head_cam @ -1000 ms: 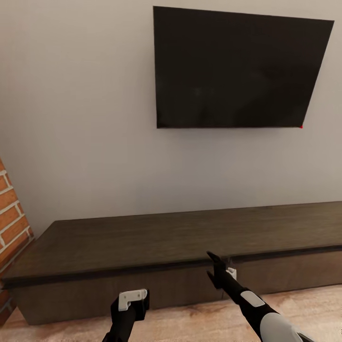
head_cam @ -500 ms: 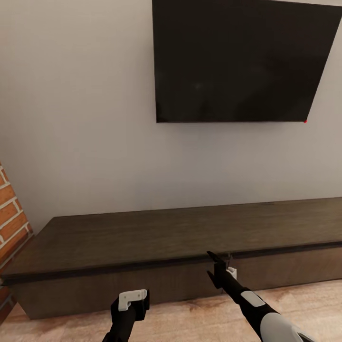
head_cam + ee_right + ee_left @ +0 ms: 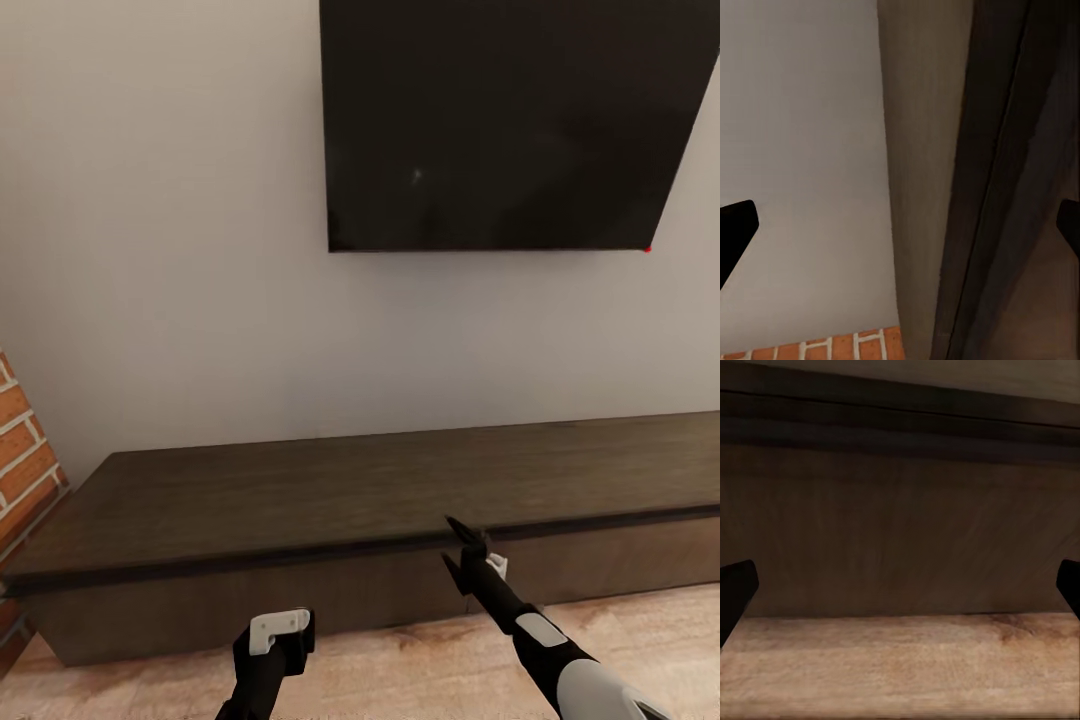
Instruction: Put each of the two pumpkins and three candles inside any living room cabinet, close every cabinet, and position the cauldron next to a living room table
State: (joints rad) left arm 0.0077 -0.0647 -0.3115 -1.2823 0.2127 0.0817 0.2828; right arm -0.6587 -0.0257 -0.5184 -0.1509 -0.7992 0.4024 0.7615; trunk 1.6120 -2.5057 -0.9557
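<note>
The long, low dark brown cabinet [image 3: 300,495] runs along the wall below the TV, its flat fronts flush. My right gripper [image 3: 456,545] is open at the cabinet's front top edge, near the seam between two sections, with nothing between its fingers. In the right wrist view the gripper [image 3: 900,225] looks along that edge [image 3: 982,187]. My left gripper [image 3: 283,640] hangs low in front of the cabinet, open and empty. In the left wrist view the gripper [image 3: 900,592] faces the cabinet front [image 3: 900,532] just above the floor. The pumpkins, candles, cauldron and table are out of view.
A black wall-mounted TV [image 3: 500,120] hangs above the cabinet on a grey wall. A brick wall [image 3: 22,460] stands at the cabinet's left end. Light wood-plank floor [image 3: 400,670] lies in front of the cabinet.
The whole picture has shifted, so the camera has moved a little nearer the wall. My right gripper has edged slightly to the right along the cabinet's front edge. The left arm looks unmoved.
</note>
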